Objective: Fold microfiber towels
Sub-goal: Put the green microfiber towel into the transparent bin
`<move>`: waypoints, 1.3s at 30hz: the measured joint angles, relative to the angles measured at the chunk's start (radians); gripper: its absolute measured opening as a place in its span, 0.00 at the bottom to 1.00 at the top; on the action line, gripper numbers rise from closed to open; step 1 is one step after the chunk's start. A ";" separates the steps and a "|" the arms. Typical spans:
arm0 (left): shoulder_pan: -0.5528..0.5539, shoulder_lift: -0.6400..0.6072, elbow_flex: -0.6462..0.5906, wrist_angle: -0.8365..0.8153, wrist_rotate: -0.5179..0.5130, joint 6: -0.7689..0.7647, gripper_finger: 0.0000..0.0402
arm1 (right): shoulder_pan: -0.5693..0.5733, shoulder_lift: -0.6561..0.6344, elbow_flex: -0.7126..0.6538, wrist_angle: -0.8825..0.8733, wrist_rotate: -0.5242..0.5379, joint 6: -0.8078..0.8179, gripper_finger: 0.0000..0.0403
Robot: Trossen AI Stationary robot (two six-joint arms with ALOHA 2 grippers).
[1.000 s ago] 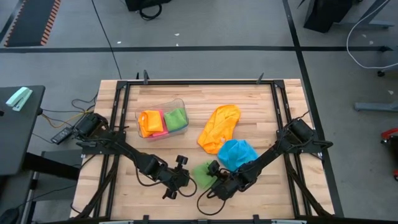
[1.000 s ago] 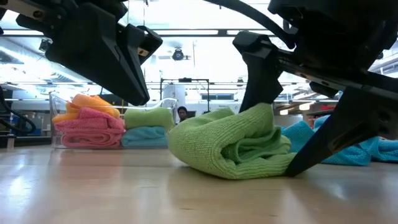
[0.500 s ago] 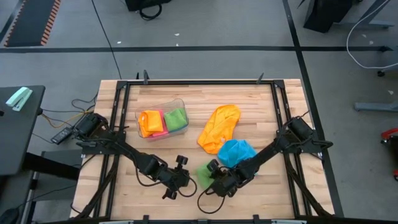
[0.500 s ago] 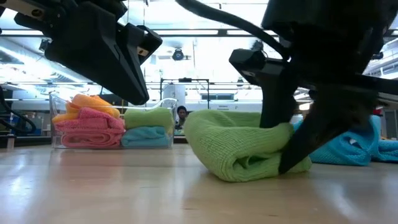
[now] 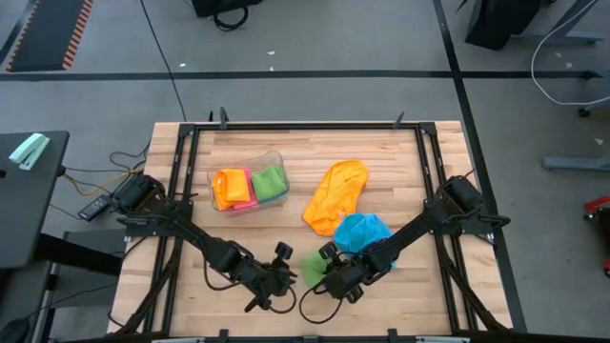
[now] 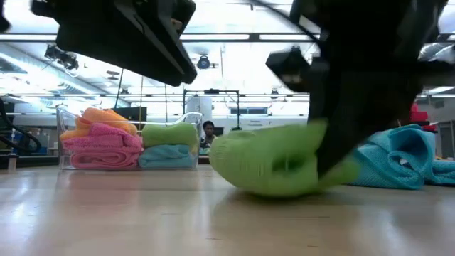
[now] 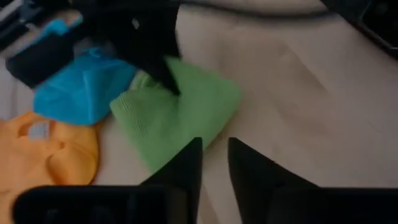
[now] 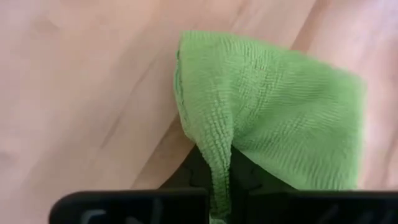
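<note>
Right hand (image 8: 214,171) clenched on green towel (image 8: 273,118) edge; left hand (image 5: 282,277) just beside it, slightly parted, empty.

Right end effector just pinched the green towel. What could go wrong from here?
1. The right end effector is shut on only a thin edge of the green towel; a pull may slip it free.
2. The towel is bunched, not flat, so a fold now would likely come out uneven.
3. The blue towel lies against the right arm and may get dragged. The left end effector sits close by, risking contact.
</note>
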 joint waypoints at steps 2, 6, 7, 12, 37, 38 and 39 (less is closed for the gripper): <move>0.000 0.000 0.000 0.000 -0.015 -0.001 0.29 | 0.000 -0.033 0.001 -0.002 -0.001 0.016 0.04; 0.000 0.000 0.000 0.000 -0.044 -0.002 0.42 | 0.000 -0.081 0.001 -0.037 -0.007 0.076 0.04; 0.000 0.000 0.000 0.001 -0.045 -0.002 0.44 | 0.000 -0.088 0.001 -0.039 -0.009 0.089 0.04; 0.008 0.000 0.000 0.017 -0.046 -0.009 0.52 | -0.008 -0.088 0.002 -0.043 -0.010 0.156 0.04; 0.032 0.088 -0.001 0.166 -0.129 -0.052 0.49 | -0.013 -0.154 0.002 -0.021 0.005 0.321 0.04; 0.037 0.088 -0.001 0.172 -0.099 -0.053 0.51 | -0.013 -0.154 0.002 -0.018 0.005 0.330 0.04; 0.040 0.088 -0.001 0.181 -0.071 -0.054 0.52 | -0.012 -0.154 0.002 -0.018 0.005 0.340 0.04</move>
